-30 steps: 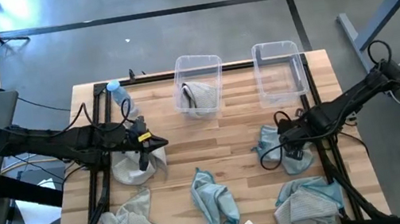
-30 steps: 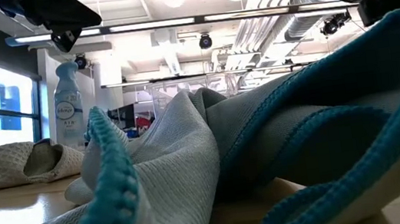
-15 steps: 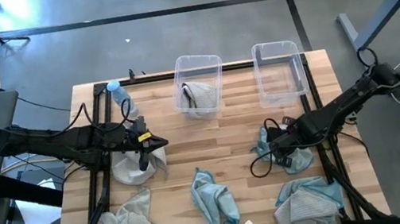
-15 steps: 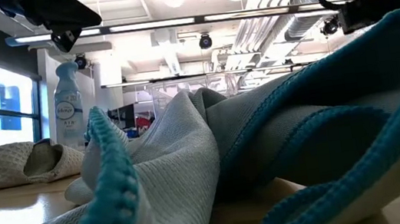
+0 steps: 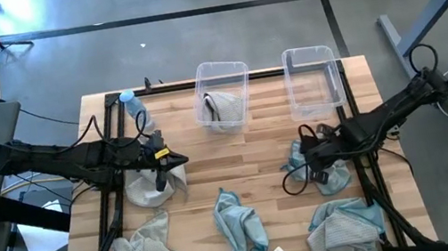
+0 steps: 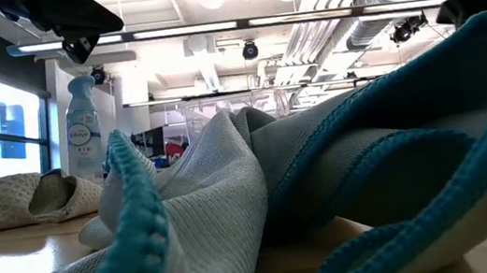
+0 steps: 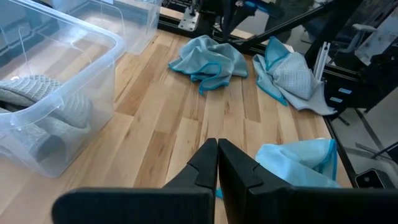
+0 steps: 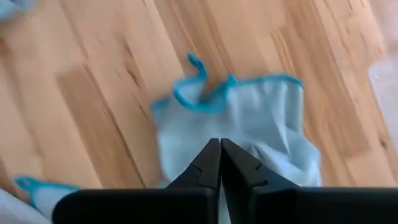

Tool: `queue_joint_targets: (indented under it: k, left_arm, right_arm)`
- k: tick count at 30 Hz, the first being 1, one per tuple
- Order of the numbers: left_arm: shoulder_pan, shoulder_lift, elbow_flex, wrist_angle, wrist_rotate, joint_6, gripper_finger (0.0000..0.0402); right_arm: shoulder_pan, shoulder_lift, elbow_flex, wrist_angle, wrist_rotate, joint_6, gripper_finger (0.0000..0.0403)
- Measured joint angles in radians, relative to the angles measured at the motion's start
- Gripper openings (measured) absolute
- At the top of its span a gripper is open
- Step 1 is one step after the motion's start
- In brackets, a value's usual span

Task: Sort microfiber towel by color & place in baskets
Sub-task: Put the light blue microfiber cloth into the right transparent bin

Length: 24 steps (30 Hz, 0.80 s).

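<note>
On the table's right side, my right gripper (image 5: 310,164) sits pressed together over a blue towel (image 5: 302,160).
That towel (image 8: 249,130) is pale blue with teal hem; whether cloth is pinched, I can't tell. My left gripper (image 7: 217,163), also closed and empty, waits above a grey towel (image 5: 140,191). The high and left wrist views show both baskets (image 5: 312,81); one (image 5: 223,95) holds a grey towel (image 5: 221,108). Low view is mostly blocked by cloth (image 6: 235,213).
</note>
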Motion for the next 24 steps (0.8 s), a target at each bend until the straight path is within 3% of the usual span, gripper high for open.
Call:
queue_joint_targets:
  k: [5,12,16,24]
  left_arm:
    - [0.0,0.0,0.0,-0.001,0.0,0.0,0.0]
    - [0.0,0.0,0.0,0.0,0.0,0.0,0.0]
    - [0.0,0.0,0.0,0.0,0.0,0.0,0.0]
    - [0.0,0.0,0.0,0.0,0.0,0.0,0.0]
  right_arm:
    - [0.0,0.016,-0.054,-0.098,-0.075,0.064,0.0007]
    - [0.0,0.017,-0.156,0.007,-0.145,0.144,0.0014]
    - [0.0,0.017,-0.182,0.014,-0.149,0.223,0.005]
    - [0.0,0.017,-0.222,0.106,-0.123,0.219,0.0138]
